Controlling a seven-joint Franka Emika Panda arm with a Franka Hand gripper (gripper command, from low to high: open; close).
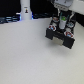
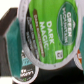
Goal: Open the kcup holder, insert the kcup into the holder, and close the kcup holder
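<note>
I see a pale table (image 1: 30, 55) under dim light, with dark clutter along the back. The holder (image 1: 61, 36), black and boxy, sits right under my claw (image 1: 62, 26). The kcup (image 2: 47, 35) fills the wrist view, close against the claw, its green lid tilted toward the camera. I judge it light, thin-walled and crushable, best held by the rim. Whether the claw grips it I cannot tell.

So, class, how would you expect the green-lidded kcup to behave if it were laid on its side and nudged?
The kcup would probably roll, since its lid edge looks round. The printed green lid looks glossy and thin, so it may be slippery and could dent or puncture under a hard press. It is likely light for its size, though the pictures cannot confirm that.
</note>
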